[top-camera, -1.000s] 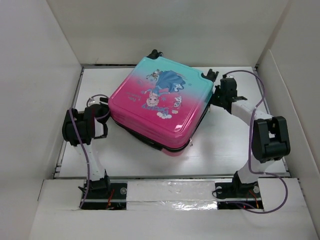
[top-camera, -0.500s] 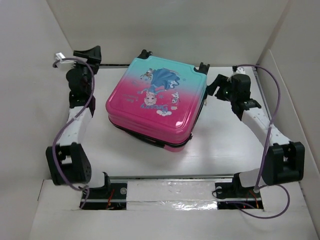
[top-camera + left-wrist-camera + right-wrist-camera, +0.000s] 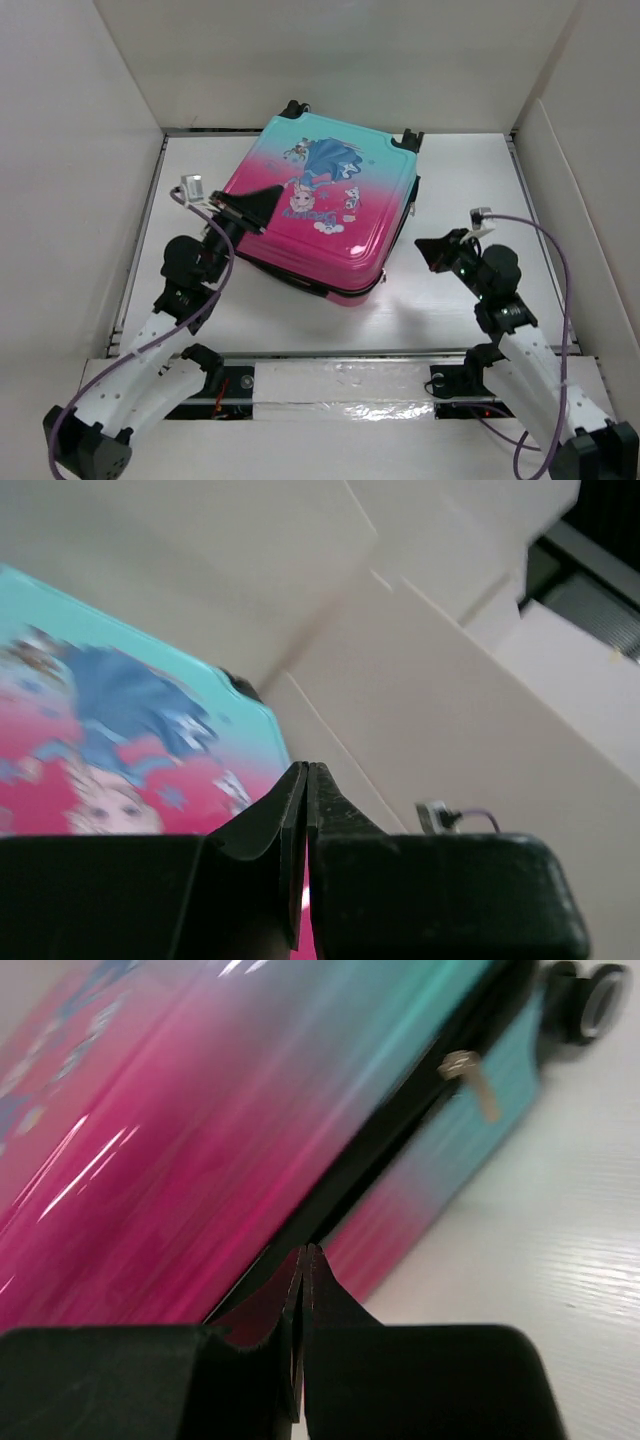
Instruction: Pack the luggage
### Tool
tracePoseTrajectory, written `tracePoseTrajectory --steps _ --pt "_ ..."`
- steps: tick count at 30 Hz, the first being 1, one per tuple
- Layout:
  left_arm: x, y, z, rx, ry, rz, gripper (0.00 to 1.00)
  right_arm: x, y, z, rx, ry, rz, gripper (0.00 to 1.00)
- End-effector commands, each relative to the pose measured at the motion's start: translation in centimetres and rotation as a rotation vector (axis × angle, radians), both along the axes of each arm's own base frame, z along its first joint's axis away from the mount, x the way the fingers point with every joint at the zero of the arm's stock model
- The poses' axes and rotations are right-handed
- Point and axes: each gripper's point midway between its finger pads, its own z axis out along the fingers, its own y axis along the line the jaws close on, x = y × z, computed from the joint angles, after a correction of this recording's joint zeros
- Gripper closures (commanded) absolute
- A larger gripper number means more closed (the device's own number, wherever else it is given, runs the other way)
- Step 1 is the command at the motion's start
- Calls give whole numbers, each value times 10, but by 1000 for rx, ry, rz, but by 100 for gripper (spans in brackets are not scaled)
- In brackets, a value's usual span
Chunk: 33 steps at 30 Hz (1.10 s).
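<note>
Left gripper [image 3: 272, 192]: fingers pressed together, empty, over the suitcase's left pink edge; I cannot tell whether it touches.
Suitcase [image 3: 325, 215]: flat, lid up, on the table [image 3: 450, 310], mid-table toward the back.
Handling: probably a light, stiff, glossy shell that slips. Better taken at the rim seam or the zip pull [image 3: 468, 1072].
Right gripper [image 3: 428, 250]: fingers together, empty, near the suitcase's right side but apart from it.

Pinched-together left gripper [image 3: 306, 772], apparently above luggage [image 3: 110, 720]
</note>
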Motion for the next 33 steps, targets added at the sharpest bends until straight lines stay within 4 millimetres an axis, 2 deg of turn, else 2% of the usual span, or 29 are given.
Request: tracePoseTrajectory --steps 1,2,3,4,5,6,7,8,9,10,11,12,13,14,15,16,17,19,20,21,22,25,28,30,32,33 --pt "-38 -38 -6 99 -46 -114 100 -25 21 8 28 -124 133 100" --pt "-40 -52 -11 159 -40 -106 100 -34 28 15 68 -160 161 100" --pt "-75 -94 -19 212 -27 -229 100 -39 33 9 80 -159 187 100" --pt "-75 -97 -4 211 -14 -132 100 -43 36 -4 81 -136 208 100" --pt "-83 -123 -21 298 13 -117 100 -48 43 -10 72 -120 237 100" --pt "-111 -132 -26 373 17 -54 100 -50 45 -14 57 -106 247 98" --pt "-120 -133 -24 386 19 -15 100 -50 47 -12 32 -106 257 97" --pt "-126 -133 -28 402 19 12 100 -51 46 -19 3 -86 252 95" --pt "-132 -131 -29 377 40 5 100 -54 52 -21 2 -77 273 89" --pt "-136 -130 -52 391 55 -29 100 -55 55 -22 -2 -79 286 87" --pt "-139 -118 -49 325 68 -63 100 -54 56 -23 -9 -83 284 84" --pt "-142 -114 -61 309 83 -89 100 -52 57 -29 -23 -66 282 77" --pt "-143 -109 -88 296 144 -94 100 -51 58 -30 -29 -66 280 75" --pt "-143 -100 -96 266 190 -93 100 -52 62 -28 -32 -89 294 73" --pt "-141 -93 -123 324 235 -71 100 -52 64 -30 -35 -91 304 70" --pt "-143 -90 -145 297 298 -78 100 -52 68 -34 -43 -86 320 69" --pt "-144 -86 -152 282 327 -84 100 -54 72 -34 -56 -95 339 68" --pt "-149 -78 -189 330 388 -86 99 -54 75 -34 -76 -95 354 67" --pt "-151 -76 -196 272 450 -91 95 -54 77 -35 -89 -95 362 66" --pt "-150 -69 -212 306 474 -69 90 -53 76 -35 -93 -95 357 64" --pt "-149 -62 -228 327 499 -48 79 -52 75 -38 -97 -91 348 63" --pt "-144 -49 -247 288 570 -5 60 -54 76 -37 -94 -110 351 61" --pt "-136 -38 -274 268 655 24 53 -51 76 -36 -94 -120 341 59" --pt "-130 -36 -269 260 640 12 51 -49 78 -35 -94 -132 350 58" --pt "-114 -27 -265 231 620 58 47 -46 80 -32 -100 -143 352 58" --pt "-109 -28 -258 208 600 60 46 -44 81 -37 -114 -128 356 58"
